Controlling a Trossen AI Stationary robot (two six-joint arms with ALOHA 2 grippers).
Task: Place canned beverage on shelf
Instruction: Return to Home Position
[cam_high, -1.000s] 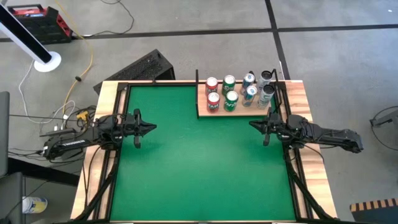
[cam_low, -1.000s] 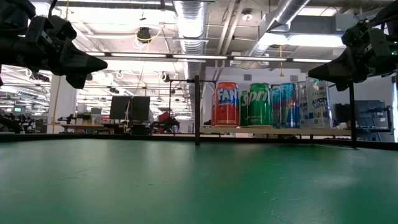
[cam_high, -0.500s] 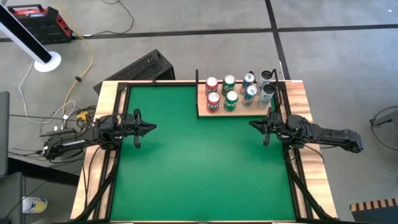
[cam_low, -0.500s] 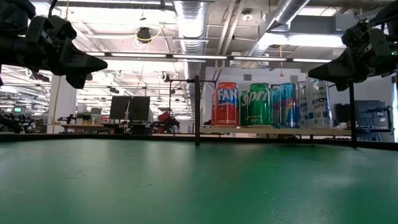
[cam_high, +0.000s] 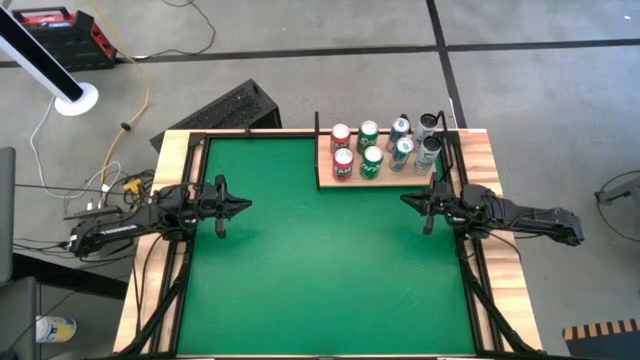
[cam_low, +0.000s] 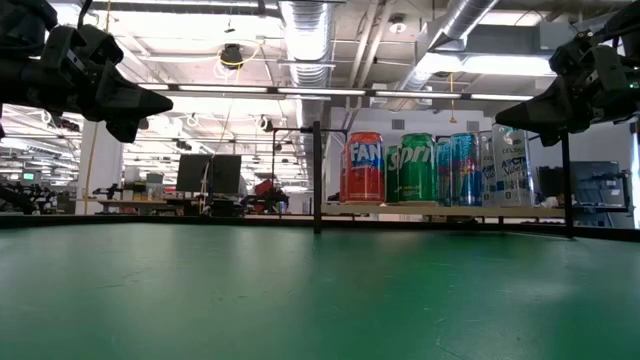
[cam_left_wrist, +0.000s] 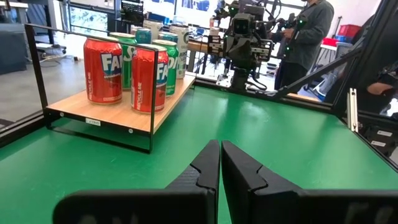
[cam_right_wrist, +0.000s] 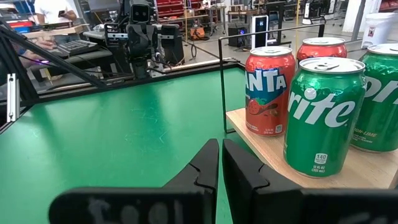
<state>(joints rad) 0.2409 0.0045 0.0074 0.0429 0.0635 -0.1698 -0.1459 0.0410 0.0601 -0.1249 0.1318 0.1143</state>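
High view: shelf (cam_high: 388, 180), green table (cam_high: 320, 265), floor (cam_high: 300, 60).

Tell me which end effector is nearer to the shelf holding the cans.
Right. The right end effector hovers just in front of the shelf, near its right part; the left end effector is farther off, beyond the shelf's left end.

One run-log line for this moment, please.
cans: on shelf, two rows | left pincer: shut, empty, raised | right pincer: shut, empty, raised
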